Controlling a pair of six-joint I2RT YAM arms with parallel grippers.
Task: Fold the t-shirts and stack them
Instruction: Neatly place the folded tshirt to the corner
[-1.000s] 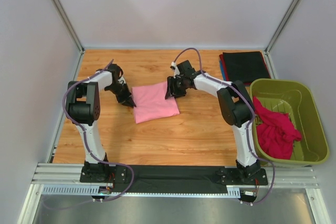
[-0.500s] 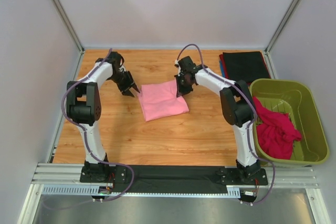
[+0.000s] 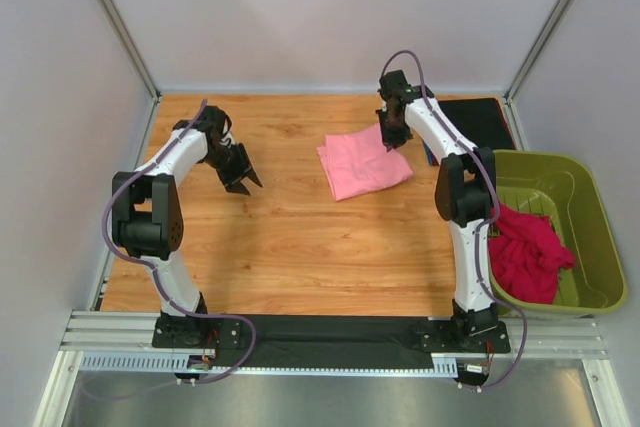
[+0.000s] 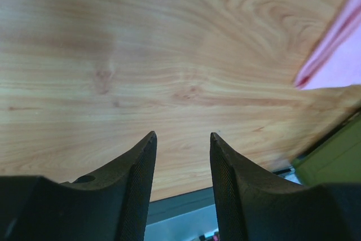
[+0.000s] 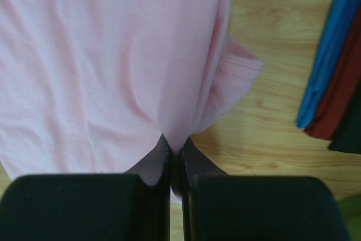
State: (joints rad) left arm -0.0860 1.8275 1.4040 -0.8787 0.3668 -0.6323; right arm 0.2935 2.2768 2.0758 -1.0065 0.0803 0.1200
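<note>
The right pincer is closed tight on a pinch of the pink t-shirt, its two jaws pressed together with the cloth bunched up between them at the shirt's far right corner. From the wrist camera the fabric pulls into creases that run towards the grip, and a hemmed sleeve edge sticks out to the right of the fold. The shirt is folded, with its held corner lifted off the worktop, turned at a slant, in the far half and right of centre.

A narrow strip of wood separates the shirt's right edge from the stack of folded t-shirts in the far right corner. The stack is black on top, with red and blue edges showing along its left side. Just in front of the stack, off the worktop's right edge, stands the green tub with a crumpled magenta t-shirt inside.

The left pincer is about half open with nothing between its jaws, above bare wood in the left part of the worktop. A broad stretch of wood shows between it and the pink shirt's left edge, and another wide band runs along the near side, from the shirt down to the arm bases. The right arm reaches across the tub's far left corner
</note>
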